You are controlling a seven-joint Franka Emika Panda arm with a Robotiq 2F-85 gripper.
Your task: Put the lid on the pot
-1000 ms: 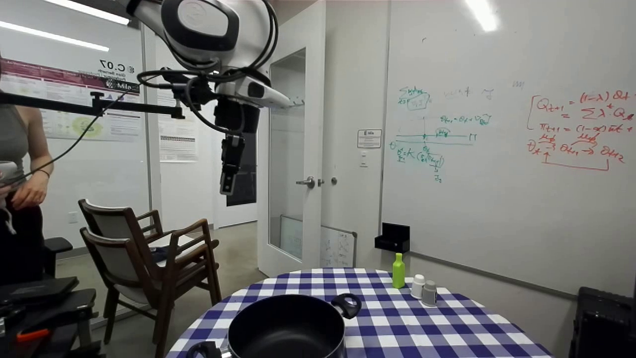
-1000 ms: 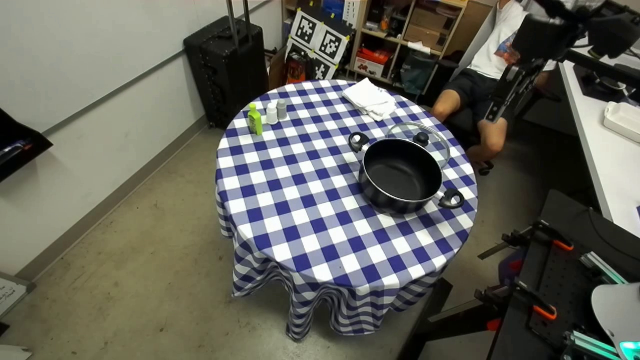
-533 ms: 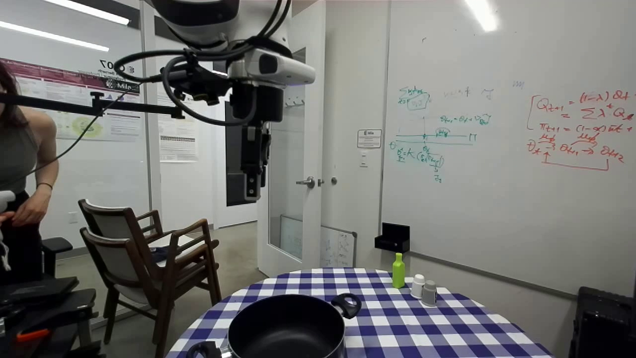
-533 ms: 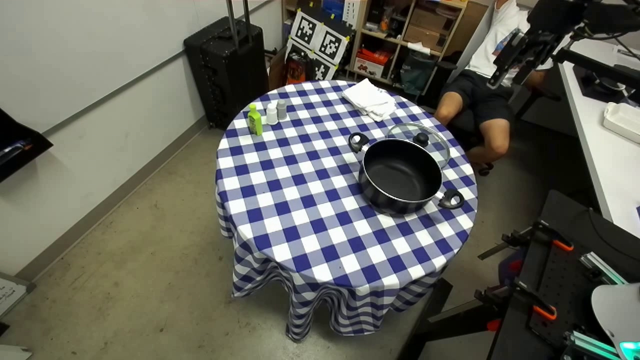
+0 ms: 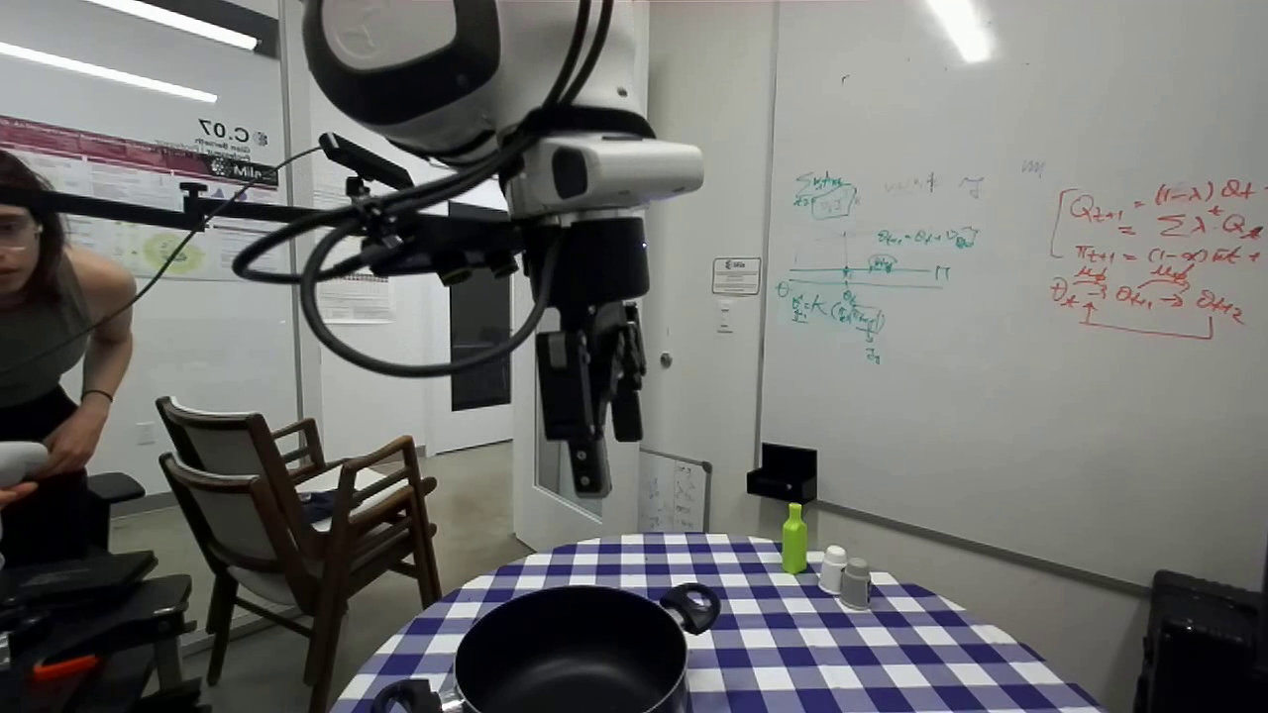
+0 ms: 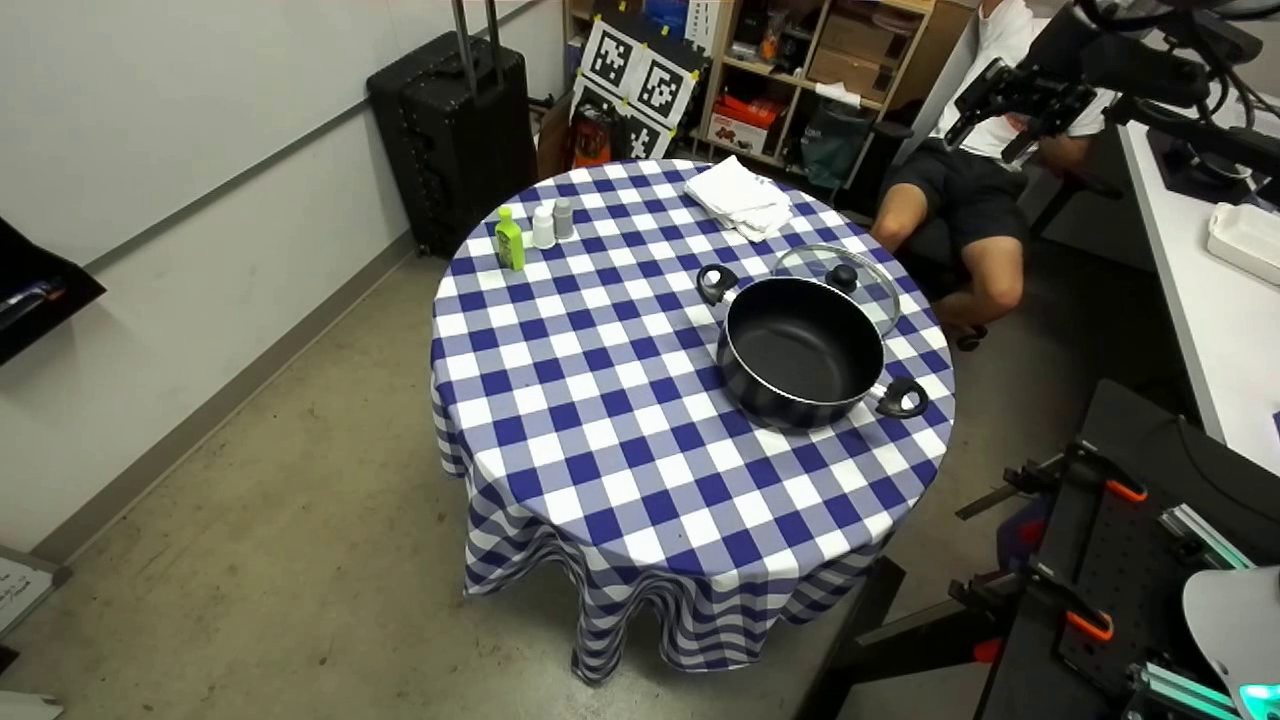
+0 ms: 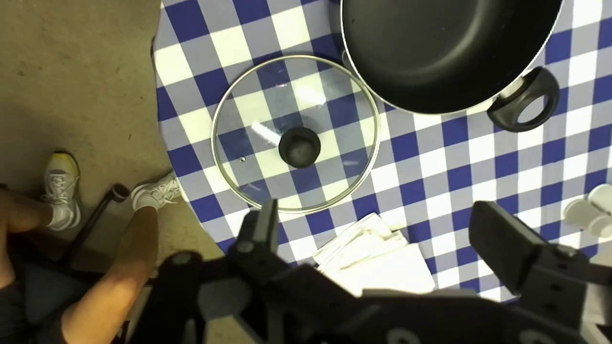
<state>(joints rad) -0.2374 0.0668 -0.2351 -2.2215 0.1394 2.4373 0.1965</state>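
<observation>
The glass lid (image 7: 267,112) with its dark knob (image 7: 300,147) lies flat on the checked tablecloth, beside the pot. It also shows behind the pot in an exterior view (image 6: 878,290); in the other view it is out of sight. The black pot (image 6: 800,345) stands upright and uncovered with two side handles; it also shows in an exterior view (image 5: 570,654) and the wrist view (image 7: 430,52). My gripper (image 7: 375,215) is open and empty, well above the table; its fingers point down in an exterior view (image 5: 610,460). In the wrist view the lid is ahead of the left finger.
A folded white cloth (image 7: 382,267) lies near the lid. A green bottle (image 6: 510,240), a white shaker (image 6: 543,227) and a grey shaker (image 6: 563,218) stand at the table's far side. A seated person (image 6: 960,200) is close to the table. A black bar (image 5: 149,203) runs beside the arm.
The arm has moved to the right, lower and larger in an exterior view, and its wrist has turned so both fingers show apart. The lid and pot have not moved.
</observation>
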